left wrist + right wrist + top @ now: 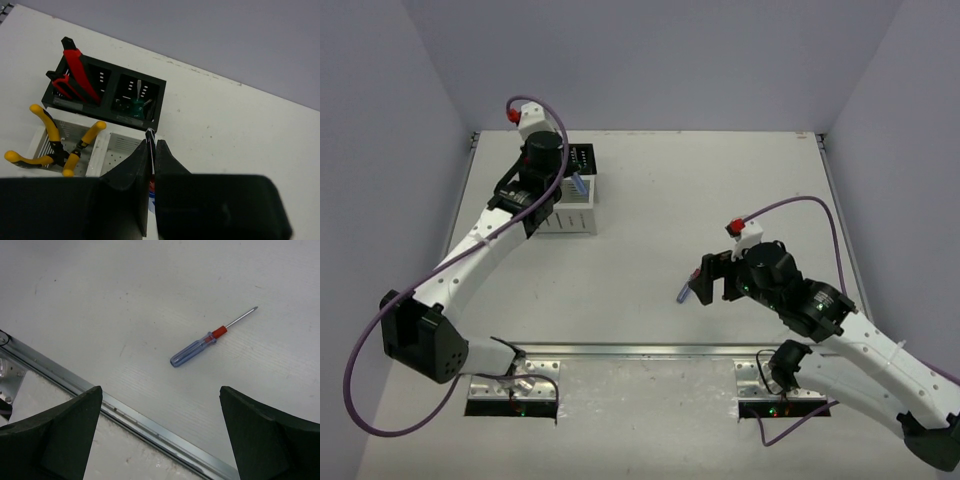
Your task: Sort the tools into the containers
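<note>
The left claw (151,146) is clamped shut on a thin screwdriver (149,136) above the white bin (99,151), just beside the black bin (114,82). The right claw (160,392) is held wide open and empty over a blue-handled screwdriver (192,349) laid on the bench (125,300).

Table (150,290) open round lying screwdriver (200,344); metal rail (125,412) close by. Pliers (52,142) jut from white bin (98,154), cutters (77,75) from black bin (114,82).

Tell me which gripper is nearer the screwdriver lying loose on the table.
Right. The right gripper hangs open directly over the loose screwdriver; the left gripper is far away above the white bin, shut on a second screwdriver.
</note>
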`<state>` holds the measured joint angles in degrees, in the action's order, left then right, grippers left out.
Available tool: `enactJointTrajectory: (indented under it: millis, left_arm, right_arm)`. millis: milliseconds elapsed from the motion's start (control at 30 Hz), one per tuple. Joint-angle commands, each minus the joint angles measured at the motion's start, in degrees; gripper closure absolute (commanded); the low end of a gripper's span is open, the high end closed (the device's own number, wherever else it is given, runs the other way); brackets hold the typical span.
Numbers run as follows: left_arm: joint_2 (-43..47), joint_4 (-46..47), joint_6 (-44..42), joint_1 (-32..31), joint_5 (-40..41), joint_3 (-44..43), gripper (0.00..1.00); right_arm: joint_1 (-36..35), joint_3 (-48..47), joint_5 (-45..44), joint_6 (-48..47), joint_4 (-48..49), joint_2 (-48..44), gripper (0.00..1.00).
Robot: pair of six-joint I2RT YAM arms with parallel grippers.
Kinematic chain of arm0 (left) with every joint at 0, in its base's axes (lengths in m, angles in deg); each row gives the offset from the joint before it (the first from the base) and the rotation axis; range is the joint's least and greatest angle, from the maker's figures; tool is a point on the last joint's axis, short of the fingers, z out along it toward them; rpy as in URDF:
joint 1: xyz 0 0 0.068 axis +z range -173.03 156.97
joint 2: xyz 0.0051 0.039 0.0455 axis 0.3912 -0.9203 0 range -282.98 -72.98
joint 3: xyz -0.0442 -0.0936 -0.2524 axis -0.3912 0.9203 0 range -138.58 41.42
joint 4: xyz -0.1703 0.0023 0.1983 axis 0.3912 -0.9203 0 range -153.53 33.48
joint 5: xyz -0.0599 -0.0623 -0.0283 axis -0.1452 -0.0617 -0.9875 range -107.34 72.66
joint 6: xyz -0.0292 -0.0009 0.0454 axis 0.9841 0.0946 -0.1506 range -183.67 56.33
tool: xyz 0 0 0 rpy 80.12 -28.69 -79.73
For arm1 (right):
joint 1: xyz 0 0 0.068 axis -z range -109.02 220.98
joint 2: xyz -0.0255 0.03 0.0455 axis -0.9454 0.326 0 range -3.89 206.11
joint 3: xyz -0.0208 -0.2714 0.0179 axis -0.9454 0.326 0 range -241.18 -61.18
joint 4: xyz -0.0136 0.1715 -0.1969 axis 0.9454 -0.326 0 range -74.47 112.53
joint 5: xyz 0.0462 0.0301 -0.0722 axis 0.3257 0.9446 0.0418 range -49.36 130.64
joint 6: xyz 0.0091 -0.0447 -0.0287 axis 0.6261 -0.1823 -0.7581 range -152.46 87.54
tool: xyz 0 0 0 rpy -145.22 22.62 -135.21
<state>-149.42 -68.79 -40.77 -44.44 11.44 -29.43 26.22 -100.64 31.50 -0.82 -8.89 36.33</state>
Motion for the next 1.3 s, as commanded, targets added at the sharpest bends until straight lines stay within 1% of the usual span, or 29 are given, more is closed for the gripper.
enactJointTrajectory:
  millis: [0, 33, 167, 333, 433, 533, 633, 733, 833, 900, 933, 967, 1000, 1100, 1200, 1267]
  left_arm:
    - [-3.51, 6.06, -1.99, 1.07, 4.84, -2.8, 1.0]
    - [-4.22, 6.31, -2.11, 1.43, 4.34, -2.87, 1.0]
    - [-7.47, 7.6, -1.54, 2.43, 8.09, -1.86, 1.0]
    - [-9.04, 10.92, -0.25, 4.55, 7.09, 0.72, 1.0]
    - [-11.35, 13.24, -0.24, 4.83, 7.19, 0.27, 1.0]
    - [-14.21, 13.3, 0.21, 5.14, 6.76, -0.33, 1.0]
    - [-15.4, 12.71, 1.42, 5.14, 6.56, 0.08, 1.0]
    - [-14.7, 13.3, 3.26, 5.14, 5.95, 2.51, 1.0]
    - [-12.07, 10.58, 6.18, 5.08, 5.61, 3.65, 0.54]
    - [-10.04, 9.21, 7.6, 5.02, 4.01, 4.08, 0.37]
    - [-8.62, 8.49, 8.21, 4.95, 3.27, 4.18, 0.26]
    - [-7.23, 8.43, 8.21, 4.8, 2.43, 4.42, 0.1]
    - [-5.42, 8.4, 8.25, 4.71, 1.5, 4.64, 0.0]
    - [0.72, 7.16, 8.13, 4.62, -2.68, 4.14, 0.0]
    - [6.97, 1.96, 7.46, 4.62, -7.94, 2.57, 0.0]
    - [12.91, -0.1, 6.39, 4.62, -11.31, 2.85, 0.0]
  right_arm:
    - [-0.07, 2.24, -2.4, 2.7, -1.51, -2.13, 0.01]
    - [-0.07, 2.81, -2.31, 3.05, -1.67, -2.3, 0.01]
    - [-0.07, 4.61, -2.11, 4.14, -1.61, -2.87, 0.01]
    - [-0.07, 6.48, 0.53, 4.58, 0.03, -2.55, 0.01]
    - [-0.07, 8.21, 1.88, 5.26, 2.03, -2.03, 0.01]
    - [-0.07, 9.2, 2.1, 6.64, 3.27, 0.22, 0.01]
    - [-0.07, 9.14, 1.34, 8.48, 3.21, 2.37, 0.01]
    - [-0.07, 8.54, -2.29, 13.0, 2.78, 4.78, 0.01]
    - [-0.07, 6.36, -7.23, 18.33, 1.99, 10.45, 0.01]
    - [-0.02, 3.84, -9.81, 20.32, 1.64, 15.61, 0.01]
    - [-0.07, 2.88, -10.91, 21.68, 1.17, 18.43, 0.01]
    - [-0.07, 1.01, -13.32, 23.36, -0.11, 20.62, 0.01]
    - [-0.07, -0.48, -15.17, 24.73, -1.06, 22.68, 0.01]
    - [-0.04, -3.83, -16.72, 27.12, -1.51, 29.22, 0.01]
    - [0.31, -7.06, -17.81, 29.41, -1.62, 34.87, 0.01]
    - [1.1, -8.9, -18.23, 31.15, -1.62, 38.27, 0.01]
